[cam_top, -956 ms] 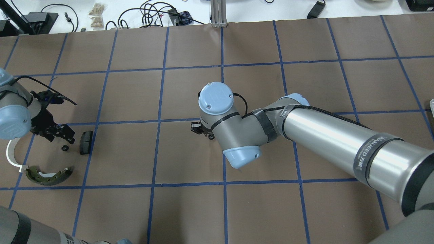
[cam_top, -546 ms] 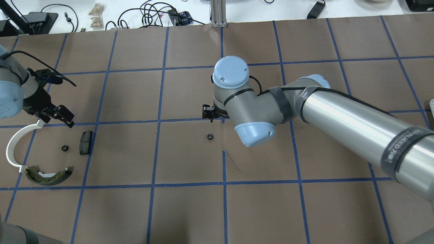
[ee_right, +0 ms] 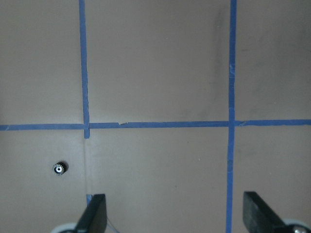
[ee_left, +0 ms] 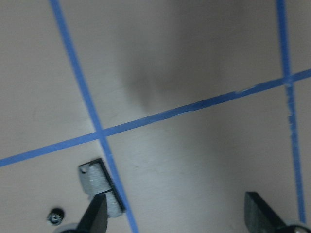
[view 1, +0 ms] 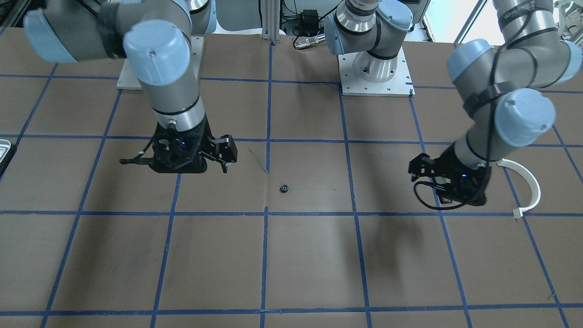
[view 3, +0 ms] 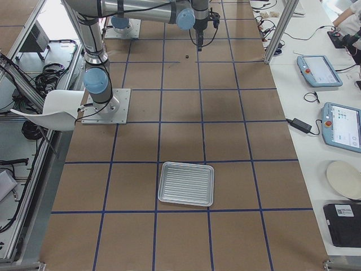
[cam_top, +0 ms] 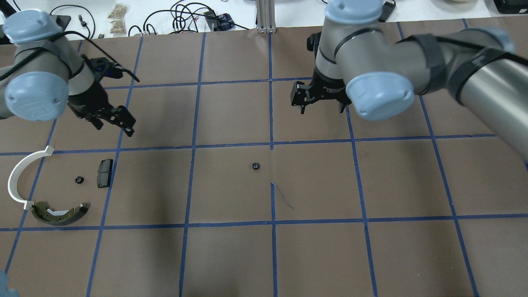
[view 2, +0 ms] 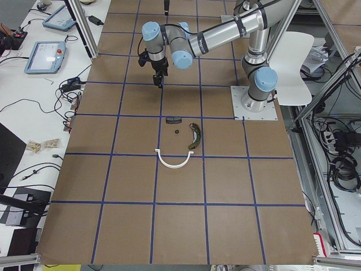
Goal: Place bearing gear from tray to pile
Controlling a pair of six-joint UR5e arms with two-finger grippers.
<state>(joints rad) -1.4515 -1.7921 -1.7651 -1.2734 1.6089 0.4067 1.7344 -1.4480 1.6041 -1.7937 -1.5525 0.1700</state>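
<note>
Lying on the table (cam_top: pixel 231 255) near its ctr, bearing gear no. 1 (cam_top: pixel 255 166) is found just beside the middle blue tape line, touched by nothing. 2 such gears are counted in all, both small, black & toothed. Bearing gear no. 1 is set well apart from the tray (view 3: pixel 185 184), of which 1 is seen, a ribbed silvery one toward the table's end on the robot's right. It is also well apart from the pile (view 2: pixel 174 119) on the robot's left. Bearing gear no. 2 (cam_top: pixel 78 180) is found w/in that pile, just beside the black pad (cam_top: pixel 104 173). 3 other parts are counted there: 1 black pad, 1 white arc (cam_top: pixel 11 181) & 1 brake shoe (cam_top: pixel 60 216), the shoe placed at one end of the arc.

2 grippers are seen. R gripper (ee_right: pixel 175 213) is spread wide w/ nothing held between its fingers. In its wrist view bearing gear no. 1 is seen outside the fingers, off to one side. L gripper (ee_left: pixel 180 216) is likewise spread wide, nothing held. The black pad & bearing gear no. 2 are seen at the lower edge of its wrist view, by one finger. No part is touched by either gripper.
</note>
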